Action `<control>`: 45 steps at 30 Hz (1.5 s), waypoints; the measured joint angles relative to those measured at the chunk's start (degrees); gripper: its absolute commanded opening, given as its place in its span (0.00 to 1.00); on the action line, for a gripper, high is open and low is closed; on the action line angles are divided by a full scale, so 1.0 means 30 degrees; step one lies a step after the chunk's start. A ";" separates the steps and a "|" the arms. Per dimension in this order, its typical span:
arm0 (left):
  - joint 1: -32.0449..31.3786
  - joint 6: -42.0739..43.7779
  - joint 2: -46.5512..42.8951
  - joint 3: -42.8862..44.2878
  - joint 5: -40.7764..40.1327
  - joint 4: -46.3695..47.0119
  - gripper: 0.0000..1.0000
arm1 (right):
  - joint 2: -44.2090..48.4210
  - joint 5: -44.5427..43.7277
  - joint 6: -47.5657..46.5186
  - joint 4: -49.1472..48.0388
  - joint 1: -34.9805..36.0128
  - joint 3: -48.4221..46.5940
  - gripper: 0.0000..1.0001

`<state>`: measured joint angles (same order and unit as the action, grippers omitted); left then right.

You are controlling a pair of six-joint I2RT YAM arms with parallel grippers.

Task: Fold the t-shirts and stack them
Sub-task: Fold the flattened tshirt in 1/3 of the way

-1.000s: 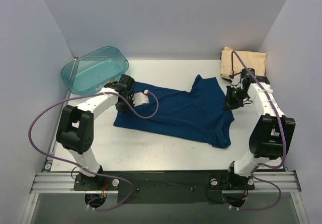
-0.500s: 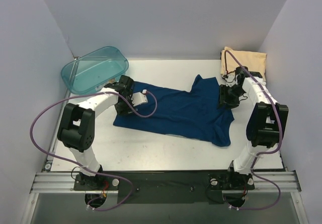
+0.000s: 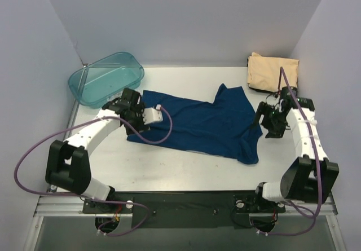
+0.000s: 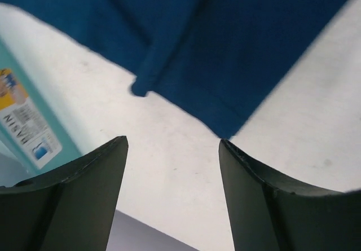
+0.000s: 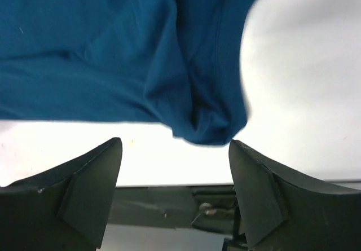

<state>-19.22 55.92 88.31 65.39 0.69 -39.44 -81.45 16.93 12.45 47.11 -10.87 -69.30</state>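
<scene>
Both my hands are empty. My left gripper (image 4: 172, 144) hangs with its fingers apart above a corner of the navy shirt (image 3: 197, 127), close to the tub (image 3: 106, 82). My right gripper (image 5: 175, 142) is spread the same way over the bunched edge at the other side. The navy shirt lies rumpled mid-table; the tan shirt (image 3: 272, 72) sits folded in the far right corner. If I pinch only the top layer of that bunch, or close on bare table at the left corner, the fold will likely drag crooked
</scene>
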 measured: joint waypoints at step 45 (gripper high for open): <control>-0.2841 0.3592 -0.5610 -0.9384 -0.0029 -0.2790 0.01 | 0.2718 0.3774 0.7876 -0.4881 -1.2633 1.3937 0.21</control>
<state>-27.75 66.70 71.48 37.23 0.60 -47.81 -73.30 28.25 36.07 32.47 -48.77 -27.49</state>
